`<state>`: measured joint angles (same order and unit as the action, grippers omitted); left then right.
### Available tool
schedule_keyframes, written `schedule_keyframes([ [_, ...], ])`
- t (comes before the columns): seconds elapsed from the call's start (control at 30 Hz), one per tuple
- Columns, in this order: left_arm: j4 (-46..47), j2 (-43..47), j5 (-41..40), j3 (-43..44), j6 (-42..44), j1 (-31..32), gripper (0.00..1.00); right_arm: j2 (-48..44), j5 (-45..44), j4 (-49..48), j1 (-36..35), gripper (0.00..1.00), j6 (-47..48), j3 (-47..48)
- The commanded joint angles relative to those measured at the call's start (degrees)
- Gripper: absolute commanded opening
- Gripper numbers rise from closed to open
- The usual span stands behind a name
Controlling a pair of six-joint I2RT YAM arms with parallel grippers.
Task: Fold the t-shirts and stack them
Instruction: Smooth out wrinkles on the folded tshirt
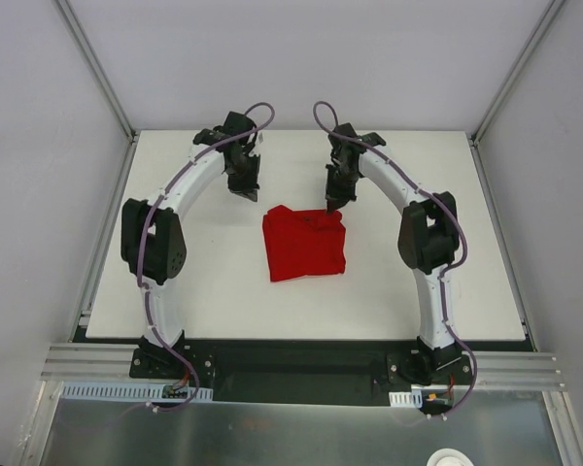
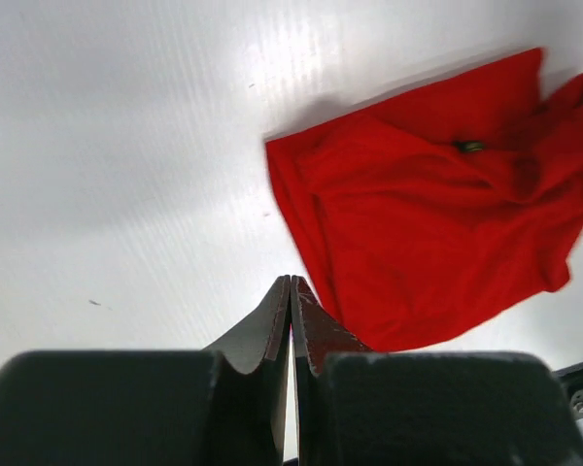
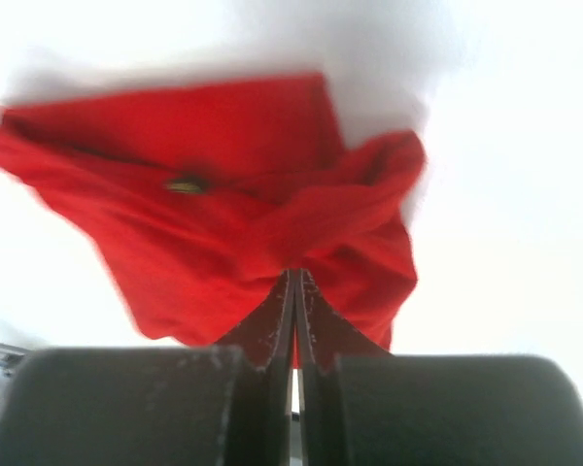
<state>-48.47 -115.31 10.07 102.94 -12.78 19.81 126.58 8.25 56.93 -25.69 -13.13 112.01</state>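
T-shirt [image 1: 304,245] central on table [image 1: 194,282], right pincer [image 1: 330,206] at shirt's far edge

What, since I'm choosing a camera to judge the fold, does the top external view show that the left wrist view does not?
Only the top external view: both arms, the whole table, the full, roughly square outline of the t-shirt, and the right gripper at its far right corner. Only the left wrist view: a small dark tag among the shirt's creases, and the left gripper seen close, shut. Both: the red t-shirt lying folded on the white table, with the left gripper off the cloth.
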Motion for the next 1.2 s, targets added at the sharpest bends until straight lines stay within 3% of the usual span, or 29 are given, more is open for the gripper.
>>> schedule_keyframes([
  [0.0,-0.49,2.47,1.88,1.82,-2.43,2.24,0.0,-1.01,0.8,1.95,0.12,0.01,-0.23,7.34],
  [0.23,-0.58,-2.82,5.05,2.98,-2.25,7.69,0.06,0.07,3.0,3.11,-0.23,0.01,0.03,4.9],
  [0.33,-0.49,-4.92,6.02,2.1,-2.25,10.68,0.0,-0.9,3.61,2.75,-0.24,0.01,0.38,2.08],
  [0.53,1.18,-7.91,7.25,0.51,-3.13,14.2,0.0,-1.52,3.7,2.4,-0.23,0.01,1.0,0.14],
  [1.03,3.12,-9.33,2.5,-6.87,-6.21,12.18,0.0,-2.13,3.78,2.48,0.91,0.01,1.96,-1.71],
  [1.1,3.55,-8.8,3.46,-7.05,-6.12,11.48,0.0,-2.48,5.8,2.58,1.26,0.16,2.66,-1.35],
  [1.17,4.69,-8.09,4.52,-6.7,-6.12,11.13,0.0,-3.18,6.69,2.49,1.52,0.25,2.75,-1.09],
])
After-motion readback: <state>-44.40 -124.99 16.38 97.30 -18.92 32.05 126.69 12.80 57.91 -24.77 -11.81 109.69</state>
